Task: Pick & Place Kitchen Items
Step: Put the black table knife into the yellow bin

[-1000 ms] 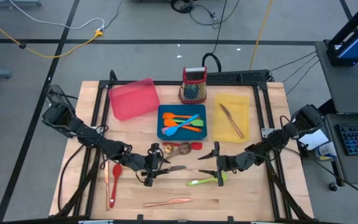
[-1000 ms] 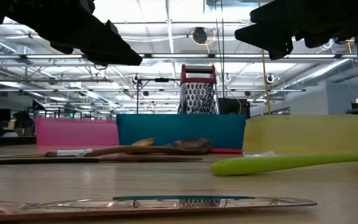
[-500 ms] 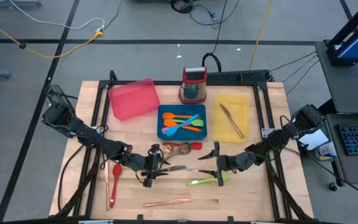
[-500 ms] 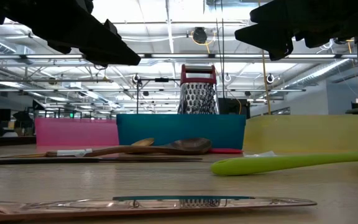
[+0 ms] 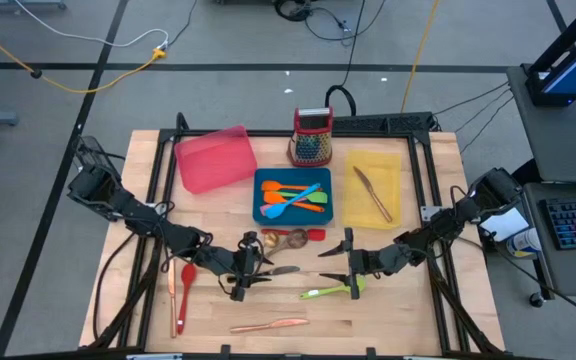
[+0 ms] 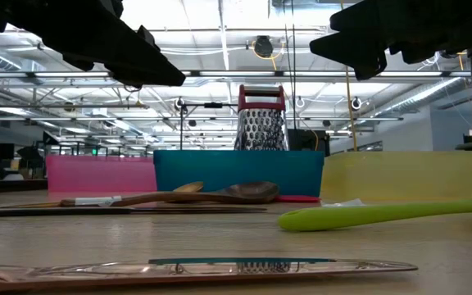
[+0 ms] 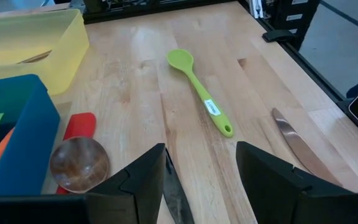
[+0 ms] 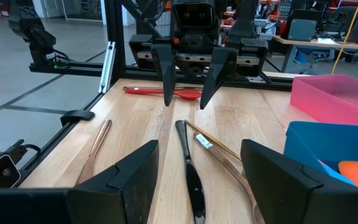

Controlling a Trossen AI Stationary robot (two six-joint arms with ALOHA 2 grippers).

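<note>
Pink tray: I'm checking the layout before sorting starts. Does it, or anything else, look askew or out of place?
Yes. The pink tray sits rotated, out of square with the blue tray and yellow tray, and it looks empty. Nothing appears spilled or damaged.

Grey floor (image 5: 58, 110), yellow cable (image 5: 108, 75), perhaps strip-lit ceiling (image 6: 220, 49).

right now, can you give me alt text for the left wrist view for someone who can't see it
The left tool hangs open over a wooden table, a green silicone spoon lying just ahead. To one side are a blue tray, a yellow tray, a red spatula and a wooden spoon bowl.
</note>
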